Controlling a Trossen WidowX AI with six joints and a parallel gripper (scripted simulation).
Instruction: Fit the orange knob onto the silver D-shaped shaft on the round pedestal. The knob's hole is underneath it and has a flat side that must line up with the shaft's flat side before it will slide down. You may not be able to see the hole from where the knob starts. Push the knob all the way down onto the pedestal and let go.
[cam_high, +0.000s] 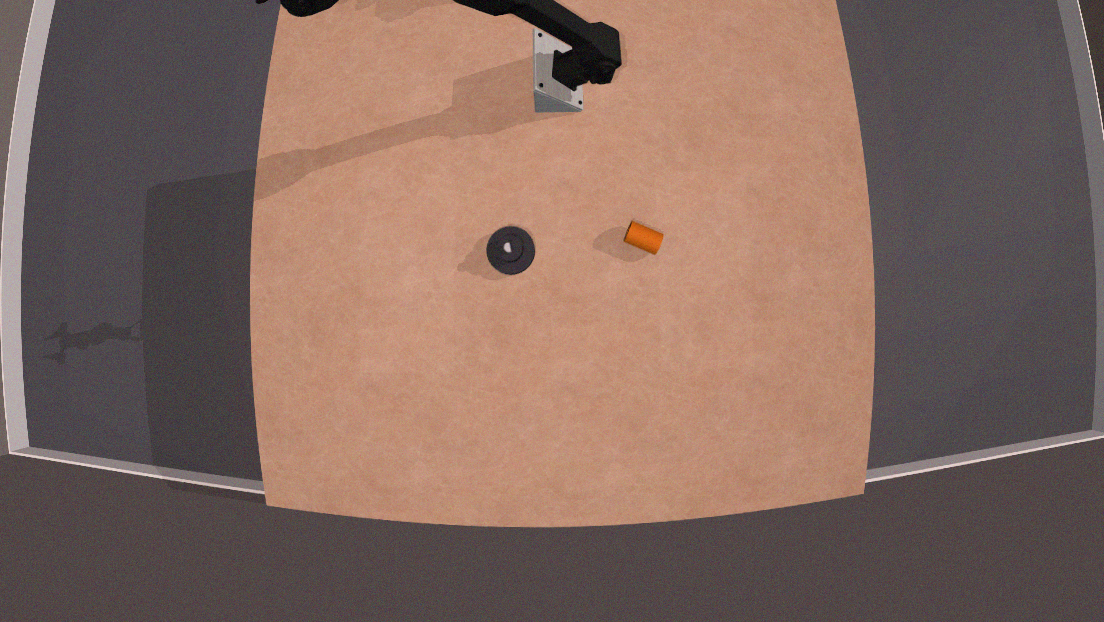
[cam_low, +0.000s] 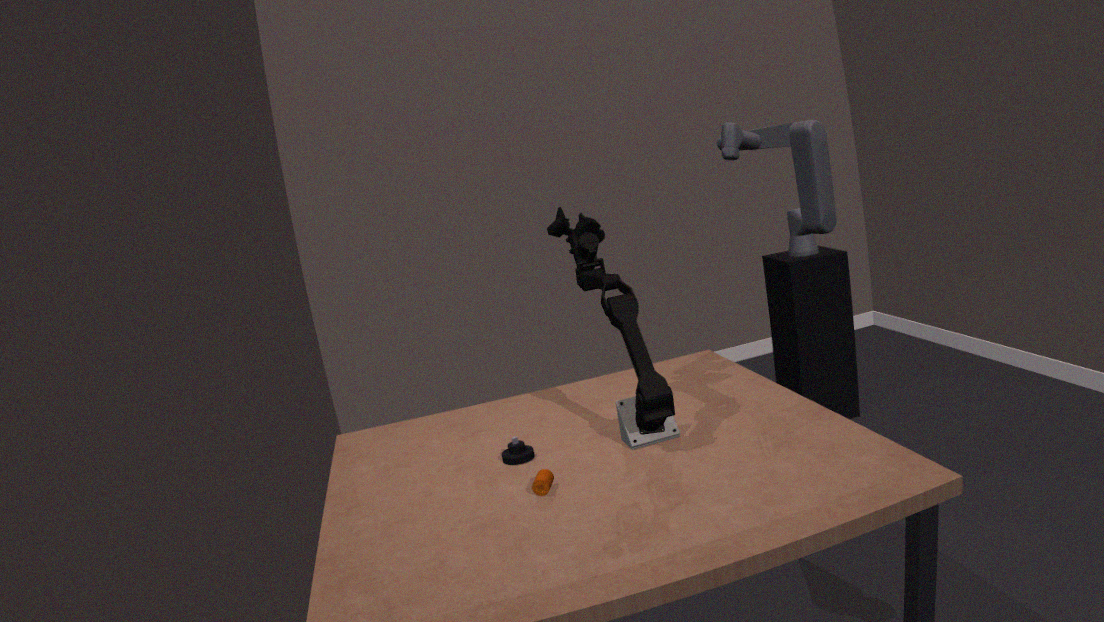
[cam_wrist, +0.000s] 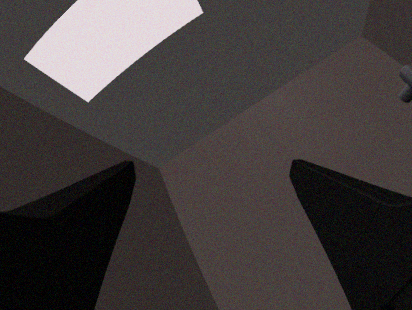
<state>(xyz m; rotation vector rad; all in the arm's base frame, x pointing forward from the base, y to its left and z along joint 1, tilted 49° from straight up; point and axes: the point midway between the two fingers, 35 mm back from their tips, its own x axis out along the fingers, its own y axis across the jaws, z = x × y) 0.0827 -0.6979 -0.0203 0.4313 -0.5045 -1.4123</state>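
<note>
The orange knob (cam_high: 643, 237) (cam_low: 543, 482) lies on its side on the table; its hole cannot be made out. The round black pedestal (cam_high: 510, 267) (cam_low: 517, 457) stands left of the knob in the top view. The small silver shaft (cam_high: 507, 247) (cam_low: 515, 441) stands up from its middle, bare. My gripper (cam_wrist: 215, 169) is open and empty, its two black fingers wide apart. In the exterior view it is raised high above the table, far from knob and pedestal. The wrist view shows neither knob nor pedestal.
The arm's silver base plate (cam_high: 544, 42) (cam_low: 629, 424) is fixed to the wooden table (cam_high: 556, 401) (cam_low: 463, 540). A grey robot arm (cam_low: 812, 177) stands on a black block (cam_low: 811, 332) beyond the table. The wrist view shows walls, ceiling and a bright panel (cam_wrist: 120, 40).
</note>
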